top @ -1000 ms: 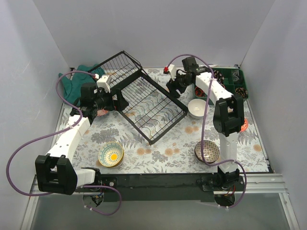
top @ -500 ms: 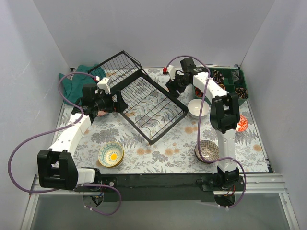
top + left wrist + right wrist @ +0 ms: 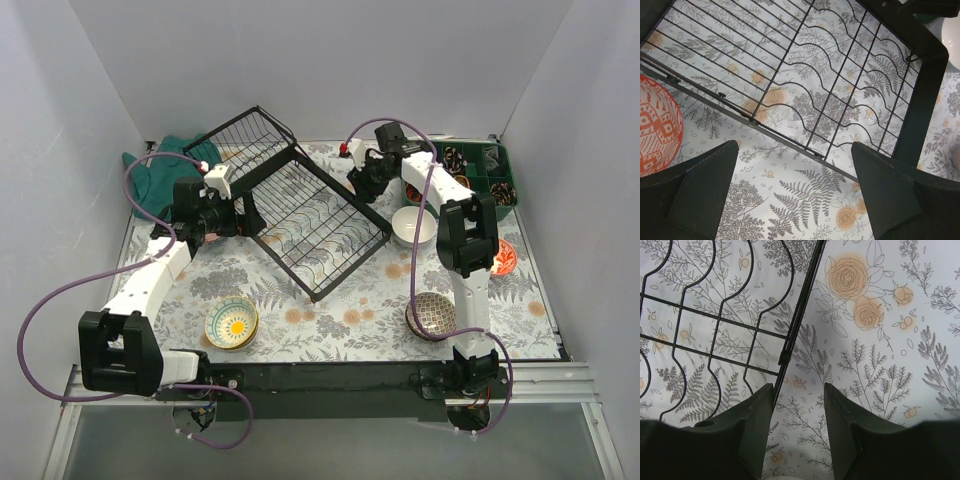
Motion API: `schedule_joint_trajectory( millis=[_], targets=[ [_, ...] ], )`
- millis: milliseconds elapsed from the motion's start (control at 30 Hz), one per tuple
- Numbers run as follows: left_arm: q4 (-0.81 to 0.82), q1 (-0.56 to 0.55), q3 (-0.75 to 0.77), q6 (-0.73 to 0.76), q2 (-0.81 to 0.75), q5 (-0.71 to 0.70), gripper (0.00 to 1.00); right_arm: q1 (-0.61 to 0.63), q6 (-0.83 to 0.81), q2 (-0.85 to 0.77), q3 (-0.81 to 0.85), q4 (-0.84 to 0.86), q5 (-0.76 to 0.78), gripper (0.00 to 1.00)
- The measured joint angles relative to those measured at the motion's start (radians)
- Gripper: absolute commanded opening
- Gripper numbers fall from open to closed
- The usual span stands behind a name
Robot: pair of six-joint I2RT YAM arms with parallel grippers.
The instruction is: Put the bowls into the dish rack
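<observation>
**Rack unloaded; right gripper at the rack's rim, no bowl in either hand**

Near edge: a yellow-flowered bowl [image 3: 232,322] sits on the table [image 3: 350,300] ahead of the left arm's base. A dark patterned bowl [image 3: 432,315] sits ahead of the right arm's base. Both lie well apart from either gripper.

Mid table: a white bowl [image 3: 414,226] stands just off the dish rack's right corner, on the near side of the right gripper [image 3: 797,390]. The right arm is plainly the nearer one to it. A red-orange bowl [image 3: 655,125] lies just beside the left gripper [image 3: 794,147], off its left finger and outside the rack.

The dish rack [image 3: 320,220] lies skewed across the centre, its long axis running from far left to near right. No bowl shows between its tines.

Hands: the left gripper's fingers are spread fully wide over the rack's left side, holding nothing. The right gripper's fingers are partly apart, with a narrow gap. The rim wire [image 3: 798,315] runs steeply into that gap, close against the left finger. Contact cannot be confirmed. Judgement: the next move turns on that wire, since the white bowl is behind the fingers rather than between them.

Far side: the hinged panel [image 3: 245,145] stands raised, and a green tray [image 3: 500,150] sits in the right corner.
</observation>
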Motion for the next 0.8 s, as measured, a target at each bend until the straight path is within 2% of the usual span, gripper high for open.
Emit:
schedule_joint_trajectory(
  millis=[167, 267, 367, 400, 433, 567, 800],
  targets=[
    [-0.010, 0.000, -0.025, 0.002, 0.000, -0.017, 0.98, 0.009, 0.006, 0.000, -0.023, 0.002, 0.008, 0.47],
    [-0.012, 0.000, -0.027, 0.004, -0.004, -0.025, 0.98, 0.017, 0.008, 0.000, -0.032, 0.000, 0.019, 0.39],
    [-0.011, 0.000, -0.031, 0.009, -0.013, -0.036, 0.98, 0.026, 0.010, 0.000, -0.039, 0.002, 0.027, 0.23],
    [-0.011, 0.000, -0.035, 0.011, -0.018, -0.042, 0.98, 0.027, 0.014, 0.000, -0.041, 0.001, 0.029, 0.06],
    [-0.012, 0.000, -0.039, 0.011, -0.023, -0.046, 0.98, 0.029, 0.016, 0.000, -0.047, 0.004, 0.030, 0.01],
    [-0.014, 0.000, -0.061, 0.010, -0.050, -0.106, 0.98, 0.034, 0.131, -0.045, -0.133, 0.088, 0.100, 0.01],
    [-0.009, 0.001, -0.102, 0.011, -0.076, -0.283, 0.96, 0.032, 0.222, -0.169, -0.321, 0.152, 0.145, 0.01]
  ],
)
